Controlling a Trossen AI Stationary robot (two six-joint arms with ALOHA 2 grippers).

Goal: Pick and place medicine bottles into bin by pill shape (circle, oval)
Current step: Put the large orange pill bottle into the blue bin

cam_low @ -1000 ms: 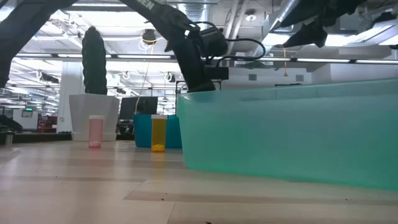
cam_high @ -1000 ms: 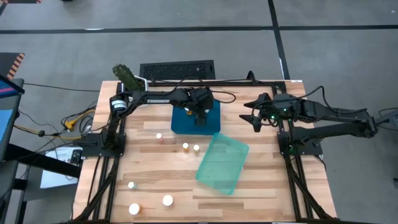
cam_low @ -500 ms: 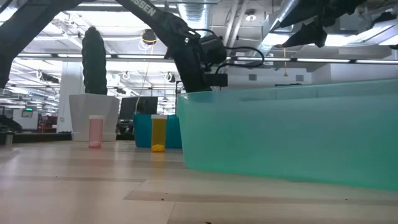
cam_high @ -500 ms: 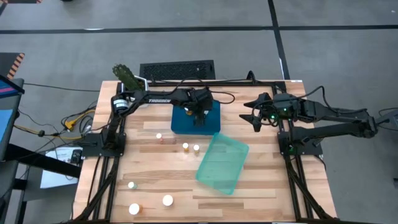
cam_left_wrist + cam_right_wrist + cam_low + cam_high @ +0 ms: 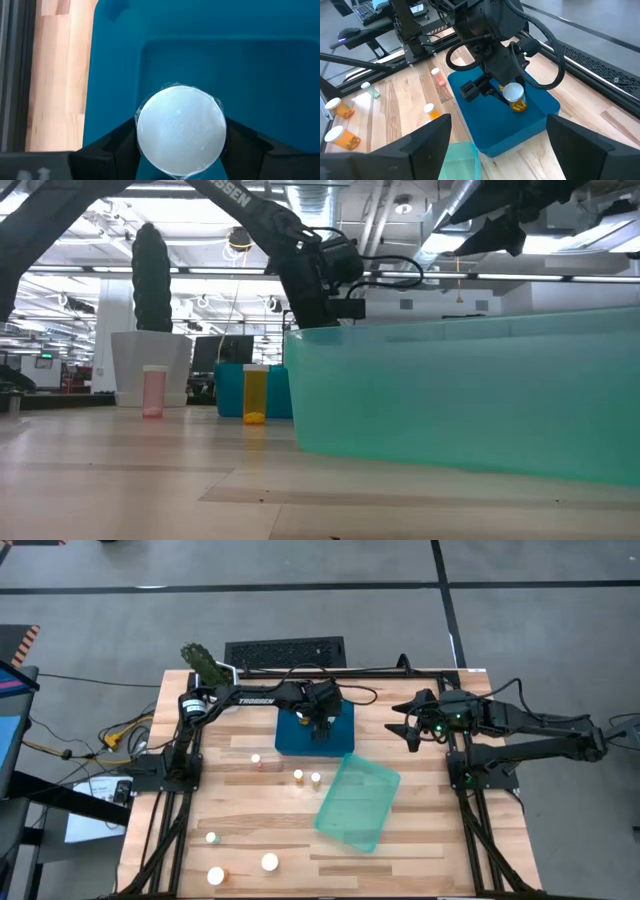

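Note:
My left gripper (image 5: 318, 726) hangs over the blue bin (image 5: 340, 720) and is shut on an amber bottle with a white cap (image 5: 181, 131). The bottle also shows in the right wrist view (image 5: 516, 99). My right gripper (image 5: 405, 727) waits open and empty at the table's far right. The teal bin (image 5: 358, 802) lies mid-table. Three small bottles stand on their bases near the blue bin: one pinkish (image 5: 256, 760) and two side by side (image 5: 298, 777) (image 5: 316, 780). Three more (image 5: 211, 837) (image 5: 216, 876) (image 5: 269, 862) are at the near left. My left gripper pinches the bottle at its top, one finger (image 5: 117, 147) on each side of the cap's rim (image 5: 142, 120). The fingers come from above, pointing down. The bottle hangs upright below them, its amber body (image 5: 519, 106) inside the blue bin; whether its base touches the floor I cannot tell.
A white pot with a cactus (image 5: 203, 662) stands at the far left corner, and it also shows in the low view (image 5: 150, 365). A black perforated panel lies beyond the far edge. Dark frame rails (image 5: 165, 830) run along both table sides. The teal bin's wall (image 5: 470, 395) fills the low view's right.
My left gripper has gone down a little over the blue bin with the bottle still in its hold.

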